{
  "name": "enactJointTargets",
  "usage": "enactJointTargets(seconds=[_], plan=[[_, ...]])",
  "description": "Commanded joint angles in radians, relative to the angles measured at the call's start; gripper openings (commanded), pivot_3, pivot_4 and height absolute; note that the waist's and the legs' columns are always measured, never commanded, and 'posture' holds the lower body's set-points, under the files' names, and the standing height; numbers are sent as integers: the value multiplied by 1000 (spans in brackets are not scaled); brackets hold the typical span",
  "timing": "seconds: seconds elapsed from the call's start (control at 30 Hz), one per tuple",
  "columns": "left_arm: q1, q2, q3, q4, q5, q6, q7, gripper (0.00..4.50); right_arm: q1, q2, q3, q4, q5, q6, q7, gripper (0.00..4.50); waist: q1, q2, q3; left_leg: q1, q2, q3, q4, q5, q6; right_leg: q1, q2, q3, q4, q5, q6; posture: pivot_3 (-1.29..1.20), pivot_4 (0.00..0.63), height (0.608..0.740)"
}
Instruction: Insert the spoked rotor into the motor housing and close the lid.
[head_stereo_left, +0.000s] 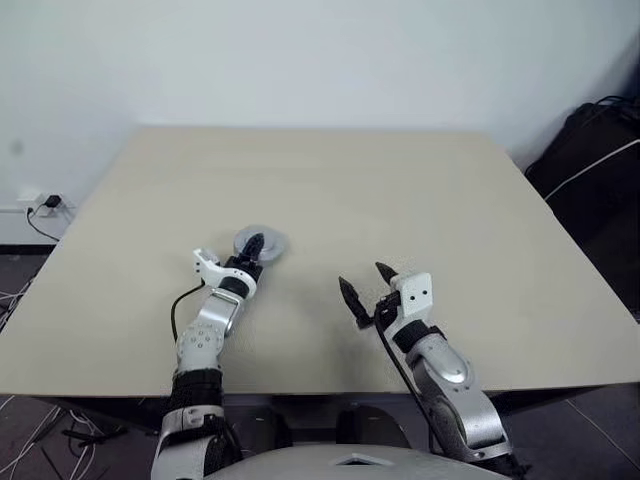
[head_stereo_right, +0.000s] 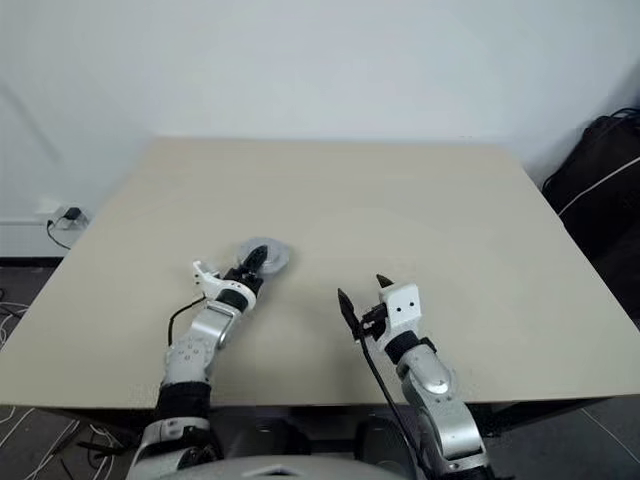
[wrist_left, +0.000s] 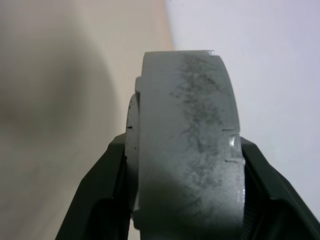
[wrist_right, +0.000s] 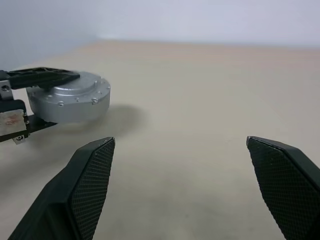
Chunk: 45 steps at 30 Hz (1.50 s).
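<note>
left gripper (head_stereo_left: 254, 246) clamped top-and-bottom on the closed motor housing (wrist_right: 70, 97) held just above the table (head_stereo_left: 420, 190), right gripper (head_stereo_left: 364, 283) spread empty nearby; lower it flat before letting go.

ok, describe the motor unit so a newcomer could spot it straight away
Start at the tan table, then go to its near left part, where the left gripper grips a round silver puck top and bottom. That puck is the motor unit: closed, smooth-topped, small screws around its rim, the one metal part on the table.
</note>
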<state>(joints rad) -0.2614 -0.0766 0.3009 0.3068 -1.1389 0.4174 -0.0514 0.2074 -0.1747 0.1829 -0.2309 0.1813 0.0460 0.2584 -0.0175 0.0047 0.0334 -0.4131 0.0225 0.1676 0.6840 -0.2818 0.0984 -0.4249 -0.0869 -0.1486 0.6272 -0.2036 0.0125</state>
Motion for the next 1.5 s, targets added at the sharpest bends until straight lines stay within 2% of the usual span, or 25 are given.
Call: enactJointTargets(seconds=[0.03, 0.33, 0.6, 0.63, 0.7, 0.8, 0.87, 0.93, 1.07, 1.3, 1.43, 1.5], plan=[[-79, -9, 34, 34, 32, -32, -46, 2118, 18, 16, -16, -5, -31, -76, -14, 4500, -4, -1, -1, 0, 0, 0, 0, 0, 0, 0, 0, 0, 0, 0, 0, 0, 0, 740], [-325, 5, 119, 363, 174, -139, -59, 2118, 59, 49, -31, 23, -44, -120, -16, 4500, -7, -3, -1, 1, 1, 0, 0, 2, -3, 0, 2, 1, 1, 0, -1, 0, 0, 740], [-449, 29, 177, 574, 264, -146, -37, 2118, 50, 48, -40, 32, -43, -114, 6, 4500, -11, -3, -2, 1, 3, -1, 0, 2, -3, 0, 6, 1, 1, 1, 1, 0, 0, 740], [-454, 30, 181, 586, 272, -144, -35, 2845, 51, 48, -40, 32, -43, -112, 8, 4500, -11, -3, -2, 1, 4, -1, 0, 2, -3, 0, 7, 1, 1, 1, 1, 0, 0, 740], [-456, 29, 192, 598, 285, -141, -33, 3297, 52, 49, -41, 31, -44, -106, 9, 4500, -12, -3, -2, 2, 4, -1, 0, 2, -3, 0, 7, 1, 2, 1, 1, 0, 0, 740], [-441, 29, 203, 600, 304, -132, -13, 4382, 53, 49, -42, 29, -43, -97, 11, 4500, -13, -4, -3, 3, 4, -1, 0, 2, -4, 1, 7, 1, 2, 1, 0, 0, 0, 740], [-423, 31, 203, 592, 319, -124, 0, 4479, 52, 49, -41, 28, -41, -89, 14, 4500, -16, -4, -3, 6, 5, -1, 0, 3, -4, 4, 7, 1, 3, 1, 0, 0, 0, 740], [-394, 31, 206, 563, 329, -105, 12, 4479, 52, 50, -39, 27, -40, -83, 16, 4500, -19, -4, -4, 13, 5, -1, 0, 2, -4, 11, 6, 2, 2, -1, -4, 0, 0, 740], [-304, 32, 181, 453, 347, -21, 26, 4479, 56, 51, -39, 24, -40, -75, 16, 4500, -22, -5, -7, 18, 6, -2, 0, 2, -3, 11, 0, 1, 3, -3, -6, 0, 0, 740], [15, 51, 70, 60, 373, 226, 50, 4479, 56, 85, -83, 59, 4, -41, 1, 4500, -30, -2, -21, 22, 6, -2, -3, 1, -4, 11, -1, 1, 6, -6, -12, 0, 0, 740], [167, 82, -20, -150, 435, 235, 12, 4479, 61, 97, -97, 80, 2, -58, -3, 4500, -31, 0, -22, 29, 6, -2, -4, 1, -5, 14, -4, 1, 10, -9, -16, 0, 0, 740], [245, 119, -105, -252, 533, 153, -32, 4479, 59, 120, -120, 97, 12, -68, -25, 4500, -31, 1, -22, 31, 6, -1, -4, 0, -4, 15, -5, 1, 12, -10, -16, 0, 0, 740]])
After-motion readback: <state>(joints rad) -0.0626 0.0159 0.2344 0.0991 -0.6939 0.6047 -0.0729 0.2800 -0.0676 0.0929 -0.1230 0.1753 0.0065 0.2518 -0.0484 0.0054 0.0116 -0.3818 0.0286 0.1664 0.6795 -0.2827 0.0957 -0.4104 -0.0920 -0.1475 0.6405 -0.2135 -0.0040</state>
